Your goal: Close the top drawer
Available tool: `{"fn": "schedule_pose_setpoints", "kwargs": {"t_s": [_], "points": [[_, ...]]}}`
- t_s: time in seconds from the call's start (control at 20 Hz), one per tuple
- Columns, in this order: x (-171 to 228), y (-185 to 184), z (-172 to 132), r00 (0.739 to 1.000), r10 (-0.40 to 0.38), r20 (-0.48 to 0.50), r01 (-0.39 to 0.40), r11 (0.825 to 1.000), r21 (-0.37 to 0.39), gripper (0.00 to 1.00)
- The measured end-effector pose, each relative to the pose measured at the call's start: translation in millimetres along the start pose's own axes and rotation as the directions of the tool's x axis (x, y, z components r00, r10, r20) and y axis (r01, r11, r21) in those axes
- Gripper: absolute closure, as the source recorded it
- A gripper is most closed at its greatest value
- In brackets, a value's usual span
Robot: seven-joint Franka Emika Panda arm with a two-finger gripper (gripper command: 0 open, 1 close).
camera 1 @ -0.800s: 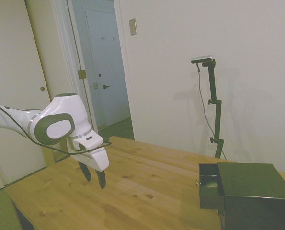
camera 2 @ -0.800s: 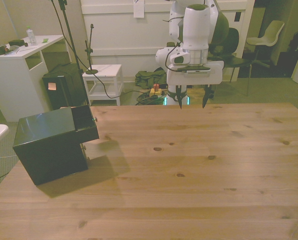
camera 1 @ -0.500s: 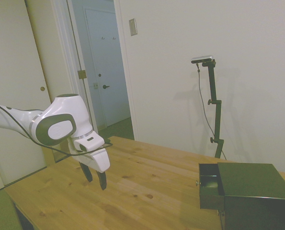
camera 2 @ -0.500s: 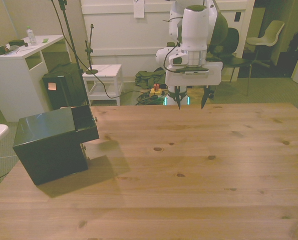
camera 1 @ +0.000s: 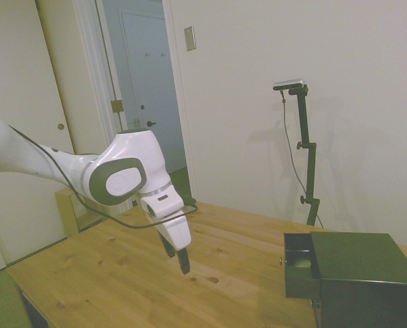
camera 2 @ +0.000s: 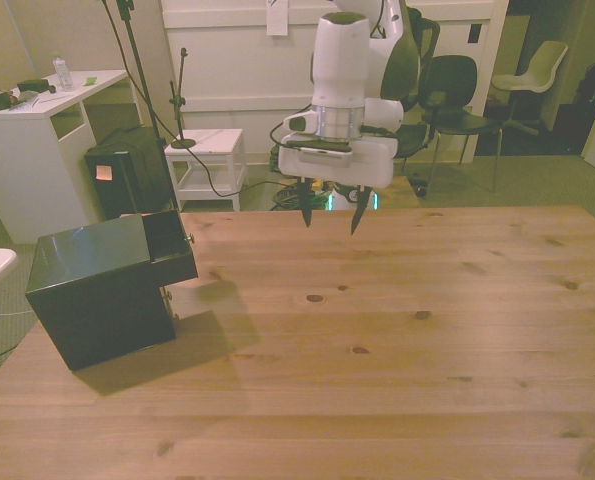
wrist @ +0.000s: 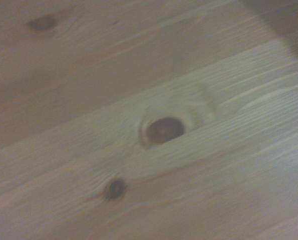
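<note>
- The top drawer [camera 1: 299,265] [camera 2: 170,245] is being shown pulled partway out of the small dark cabinet [camera 1: 367,280] [camera 2: 102,290], with its open box exposed and a tiny knob [camera 2: 191,238] being presented on its flat dark front.
- In the front view, the cabinet is being seen at the left side of the wooden table [camera 2: 377,340], near the table's left edge; in the side view it is being seen at the right of the picture.
- A lower drawer front, with its own small knob [camera 2: 169,292], is being shown flush beneath the overhanging top drawer.
- The gripper [camera 1: 178,257] [camera 2: 329,213] is being held above the table surface, fingers pointing down, with nothing between them.
- The two fingers are being held visibly apart in the front view, with a clear gap between the dark fingertips [camera 2: 306,216].
- The gripper is being kept well apart from the top drawer, toward the table's far edge in the front view and to the drawer's right there.
- In the wrist view, only blurred pine boards [wrist: 138,75] are being shown, with a dark oval knot [wrist: 164,129] and a smaller knot [wrist: 115,188] near it.
- Behind the table in the front view, a white desk [camera 2: 32,140] and dark chairs [camera 2: 457,95] are being seen.
</note>
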State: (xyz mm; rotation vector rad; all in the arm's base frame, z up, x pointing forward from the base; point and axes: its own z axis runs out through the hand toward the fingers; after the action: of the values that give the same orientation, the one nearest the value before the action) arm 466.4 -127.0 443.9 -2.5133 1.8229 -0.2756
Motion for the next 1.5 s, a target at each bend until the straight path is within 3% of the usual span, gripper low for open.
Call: {"fn": "schedule_pose_setpoints", "kwargs": {"t_s": [0.25,0.5,0.55,0.85,1.5], "points": [[66,-2,-5,0.991,0.134,-0.024,-0.133,0.991,0.016,0.00],[118,7,-6,0.967,0.253,-0.042,-0.253,0.968,0.007,0.00],[126,9,-6,0.963,0.268,-0.042,-0.268,0.963,0.001,1.00],[160,14,-16,0.943,0.330,-0.032,-0.331,0.943,-0.032,1.00],[174,16,-9,0.928,0.371,-0.002,-0.371,0.927,-0.052,1.00]]}}
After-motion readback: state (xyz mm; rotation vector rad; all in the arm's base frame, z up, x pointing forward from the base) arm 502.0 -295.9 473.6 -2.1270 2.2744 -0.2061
